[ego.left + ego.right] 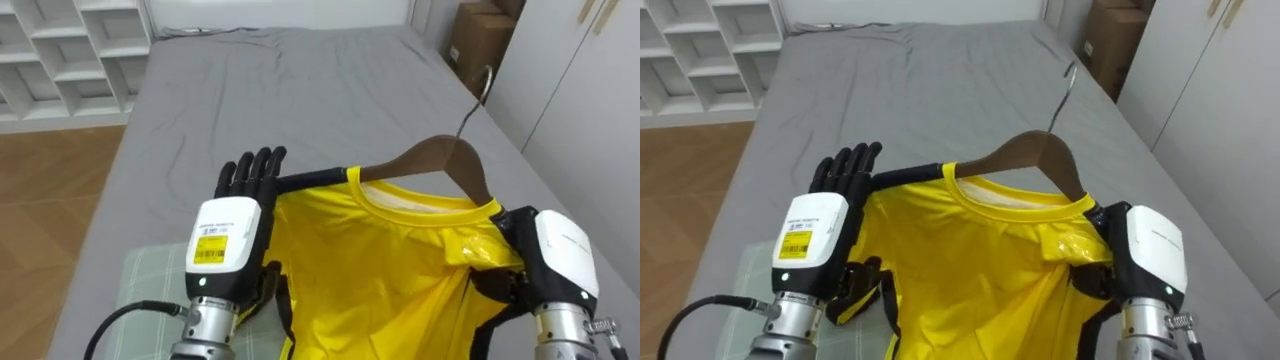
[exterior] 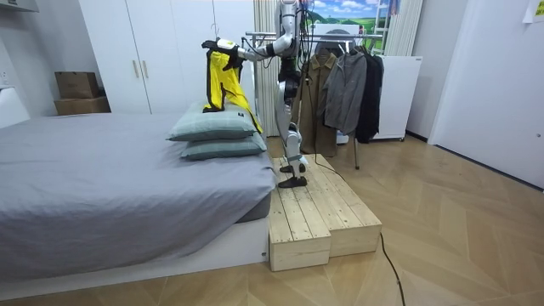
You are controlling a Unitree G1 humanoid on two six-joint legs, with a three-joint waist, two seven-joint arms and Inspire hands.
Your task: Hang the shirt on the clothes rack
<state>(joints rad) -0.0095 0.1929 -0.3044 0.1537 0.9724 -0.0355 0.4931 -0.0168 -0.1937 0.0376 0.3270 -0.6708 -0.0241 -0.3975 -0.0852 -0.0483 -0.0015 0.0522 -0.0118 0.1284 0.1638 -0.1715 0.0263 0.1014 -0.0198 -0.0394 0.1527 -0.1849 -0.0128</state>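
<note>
A yellow shirt [image 1: 380, 270] with black trim hangs on a brown wooden hanger [image 1: 440, 160], whose metal hook [image 1: 480, 90] points up and away. My left hand [image 1: 230, 235] lies against the shirt's left shoulder, back towards me, fingers [image 1: 255, 170] straight along the black shoulder edge. My right hand [image 1: 555, 260] is at the right shoulder, closed on bunched yellow cloth. In the room view I stand on a wooden platform [image 2: 314, 212] at the bed's end, holding the shirt [image 2: 223, 81] up over the pillows.
A grey bed [image 1: 300, 90] stretches ahead, with a pale green pillow [image 1: 150, 285] just below the shirt. A white shelf [image 1: 60, 50] stands far left, a cardboard box [image 1: 480, 40] and white wardrobe [image 1: 590, 100] right. A clothes rack [image 2: 340, 34] with coats stands behind me.
</note>
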